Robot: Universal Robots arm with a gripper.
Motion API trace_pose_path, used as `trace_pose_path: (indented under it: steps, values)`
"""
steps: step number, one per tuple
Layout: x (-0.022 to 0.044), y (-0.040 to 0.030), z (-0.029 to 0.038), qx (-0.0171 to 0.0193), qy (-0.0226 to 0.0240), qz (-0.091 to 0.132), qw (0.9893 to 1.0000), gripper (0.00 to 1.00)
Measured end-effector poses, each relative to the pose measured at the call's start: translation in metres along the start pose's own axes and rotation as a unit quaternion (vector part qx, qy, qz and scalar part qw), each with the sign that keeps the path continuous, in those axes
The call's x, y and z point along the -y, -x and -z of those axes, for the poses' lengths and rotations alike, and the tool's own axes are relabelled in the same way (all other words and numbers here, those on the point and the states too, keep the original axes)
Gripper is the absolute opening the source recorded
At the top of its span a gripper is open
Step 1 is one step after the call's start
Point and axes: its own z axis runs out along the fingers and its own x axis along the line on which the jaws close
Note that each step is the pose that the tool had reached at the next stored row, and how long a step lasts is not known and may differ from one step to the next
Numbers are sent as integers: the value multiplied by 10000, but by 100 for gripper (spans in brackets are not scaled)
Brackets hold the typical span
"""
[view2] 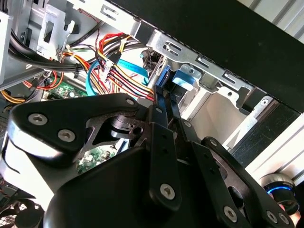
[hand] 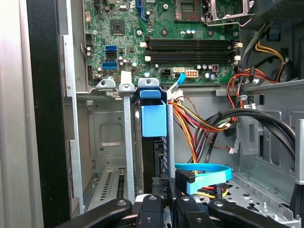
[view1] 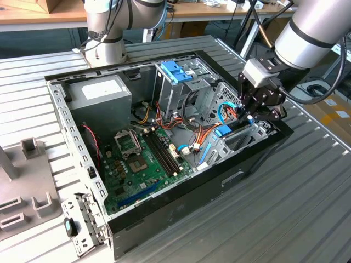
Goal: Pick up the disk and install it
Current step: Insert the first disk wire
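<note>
The disk (hand: 154,118) stands on edge in a narrow metal bay of the open computer case (view1: 181,208), on the exterior view's right. Its bright blue carrier end (view1: 222,131) sits at the bay's inner end, toward the motherboard, and its dark body runs back toward me. My gripper (view1: 249,116) is down inside the case at the disk's other end. In both wrist views the two black fingers stand close together, pinched on the dark edge of the disk (view2: 183,78). The gripper (view2: 165,97) (hand: 166,183) hides that end of the disk.
Orange, red and black cable bundles (hand: 209,126) and a blue flat cable (hand: 204,173) lie right beside the bay. The green motherboard (view1: 140,164), a grey power-supply box (view1: 98,96) and a drive cage with a blue latch (view1: 174,71) occupy the case. A second arm's base (view1: 104,49) stands behind.
</note>
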Motion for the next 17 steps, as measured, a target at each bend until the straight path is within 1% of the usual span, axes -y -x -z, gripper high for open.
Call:
trace_pose_path:
  steps: [1,2,4,5,9,12,16,17]
  values:
    - [0,-1,-4,3,0,0,10000,18]
    - [0,-1,-4,2,0,0,10000,24]
    - [0,-1,-1,0,0,0,10000,24]
    - [0,0,0,-2,0,0,10000,31]
    - [0,1,9,-2,0,0,10000,31]
    - [2,8,84,-2,0,0,10000,31]
    - [4,14,135,-1,0,0,10000,31]
    - [4,18,168,-2,0,0,10000,31]
